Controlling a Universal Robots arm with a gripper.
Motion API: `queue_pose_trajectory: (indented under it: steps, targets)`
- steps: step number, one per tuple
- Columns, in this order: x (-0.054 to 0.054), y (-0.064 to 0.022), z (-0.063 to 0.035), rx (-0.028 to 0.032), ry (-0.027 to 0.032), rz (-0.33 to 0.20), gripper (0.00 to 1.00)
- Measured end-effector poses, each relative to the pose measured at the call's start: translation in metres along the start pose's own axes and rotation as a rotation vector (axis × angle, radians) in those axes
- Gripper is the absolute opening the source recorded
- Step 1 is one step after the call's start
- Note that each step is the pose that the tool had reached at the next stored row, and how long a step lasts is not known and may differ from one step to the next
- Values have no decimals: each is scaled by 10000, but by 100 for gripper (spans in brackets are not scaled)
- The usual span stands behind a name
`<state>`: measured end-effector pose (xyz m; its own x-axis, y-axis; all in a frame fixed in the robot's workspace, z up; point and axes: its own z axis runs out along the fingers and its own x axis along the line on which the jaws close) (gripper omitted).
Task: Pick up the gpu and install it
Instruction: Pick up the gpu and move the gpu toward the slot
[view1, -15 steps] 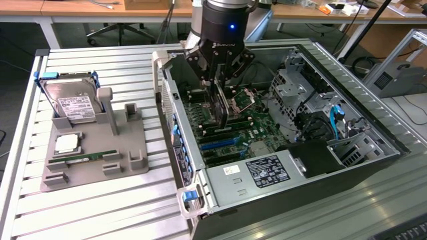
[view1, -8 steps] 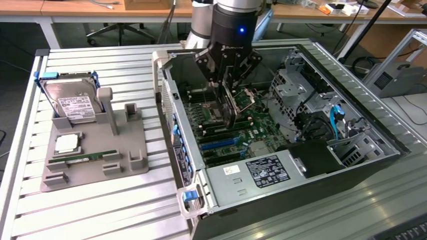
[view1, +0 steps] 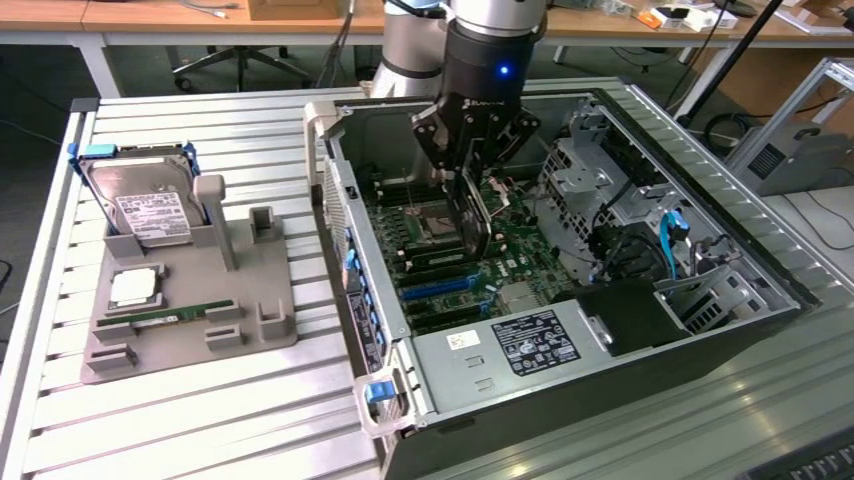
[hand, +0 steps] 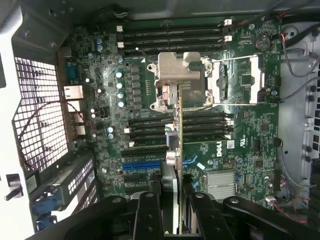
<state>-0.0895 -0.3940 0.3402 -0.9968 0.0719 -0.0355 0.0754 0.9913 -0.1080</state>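
Dark, thin gpu (view1: 470, 215) hangs edge-on over the middle of the motherboard (hand: 250, 145); can't tell if it touches. Tool (view1: 475, 172) pinches its upper edge, jaws closed on both faces. Likely light, stiff and fragile. Best gripped on the bare board edge or metal bracket, not on chips or contacts.

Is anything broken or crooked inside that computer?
Nothing looks broken or spilled. The gripper holds the gpu upright on its edge over the motherboard, inside the open case. The hard drive sits outside in a grey holder.
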Motion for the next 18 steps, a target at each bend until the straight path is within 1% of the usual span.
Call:
queue_pose_trajectory:
  steps: [1, 5, 7, 10, 18]
  targets:
    - [-25, 3, 7, 5, 1, 1, 27]
    - [-70, 8, 19, 14, 0, 0, 27]
    - [-125, 12, 27, 20, -1, -1, 27]
    - [-155, 14, 29, 21, 0, 0, 27]
    - [-161, 15, 30, 20, -1, 0, 27]
